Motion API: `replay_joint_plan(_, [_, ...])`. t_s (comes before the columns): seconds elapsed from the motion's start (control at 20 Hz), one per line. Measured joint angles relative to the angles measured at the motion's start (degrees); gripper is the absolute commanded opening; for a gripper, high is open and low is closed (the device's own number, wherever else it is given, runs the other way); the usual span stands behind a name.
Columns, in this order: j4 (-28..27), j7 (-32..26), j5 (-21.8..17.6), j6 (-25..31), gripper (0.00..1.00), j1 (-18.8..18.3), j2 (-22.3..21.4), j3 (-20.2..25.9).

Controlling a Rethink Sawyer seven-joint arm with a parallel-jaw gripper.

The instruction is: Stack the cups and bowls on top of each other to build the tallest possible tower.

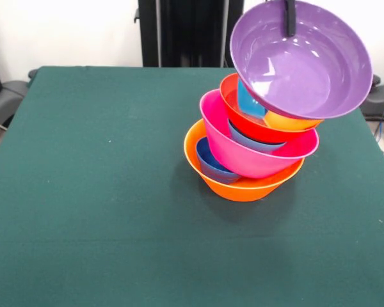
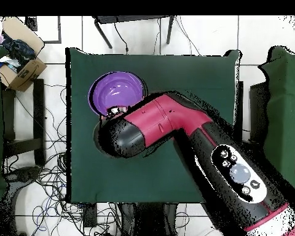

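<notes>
The tower stands right of centre on the green table [image 1: 83,192]. The large orange bowl [image 1: 243,187] is its base, with the small dark blue bowl [image 1: 211,163] inside. Above come the large pink bowl [image 1: 243,157], the shallow light blue bowl [image 1: 249,139] and the wide red-orange bowl [image 1: 243,118], which holds the light blue cup [image 1: 248,102] and the yellow cup [image 1: 288,121]. The wide purple bowl [image 1: 301,61] tilts steeply on top, its inside facing the camera. My gripper [image 1: 289,19] is shut on its far rim. In the overhead view my arm [image 2: 174,123] hides all but the purple bowl [image 2: 116,92].
The black pedestal [image 1: 185,32] stands behind the table's far edge. The tower leans toward the table's right edge in the front view. A cardboard box [image 2: 18,61] and loose cables [image 2: 45,184] lie on the floor beside the table.
</notes>
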Motion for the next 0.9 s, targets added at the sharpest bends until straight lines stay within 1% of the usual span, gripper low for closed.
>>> replay_joint_plan(0.25, [1.2, 0.0, 0.0, 0.0, 0.00, -2.0, 0.0, 3.2])
replay_joint_plan(0.6, [2.3, 0.0, 0.0, 1.0, 0.00, -3.4, 0.1, 6.9])
replay_joint_plan(0.9, [2.8, -1.9, -0.1, 3.3, 0.00, -4.5, 2.2, 9.3])
